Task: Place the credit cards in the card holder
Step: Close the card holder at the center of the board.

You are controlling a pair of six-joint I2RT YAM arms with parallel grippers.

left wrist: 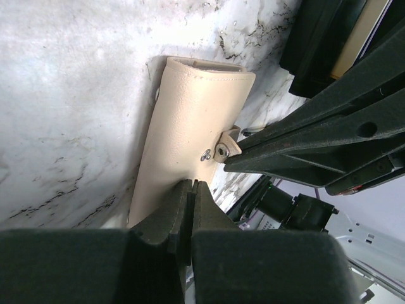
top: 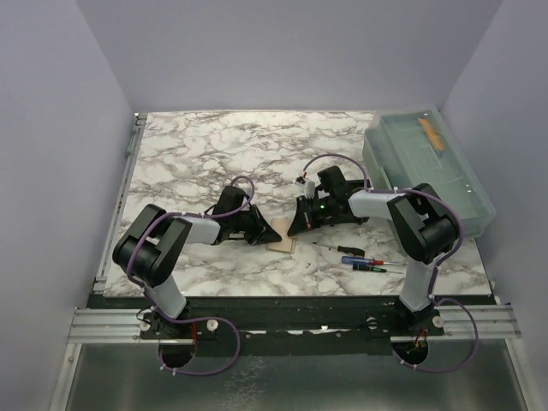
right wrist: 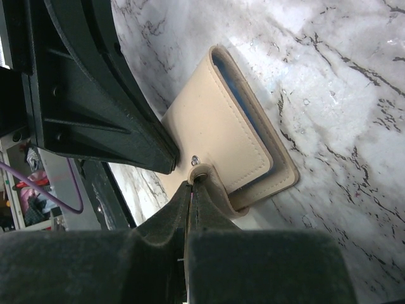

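The beige leather card holder (right wrist: 221,133) was found lying flat on the desk (top: 214,145), between both tools. The left tool (left wrist: 192,185) and right tool (right wrist: 192,183) were noted fully closed, the right one's tips at the snap tab (right wrist: 201,174). The holder was judged light, soft and pliable. The tab or flap edge was recommended for gripping.

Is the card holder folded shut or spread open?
Folded shut: card holder lies flat, its cover over a blue inner layer.

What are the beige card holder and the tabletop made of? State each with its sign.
Card holder: looks like beige leather or imitation, matte, grained, stitched edge, metal snap. Tabletop: marble-patterned, faint sheen; stone or printed laminate, unclear.
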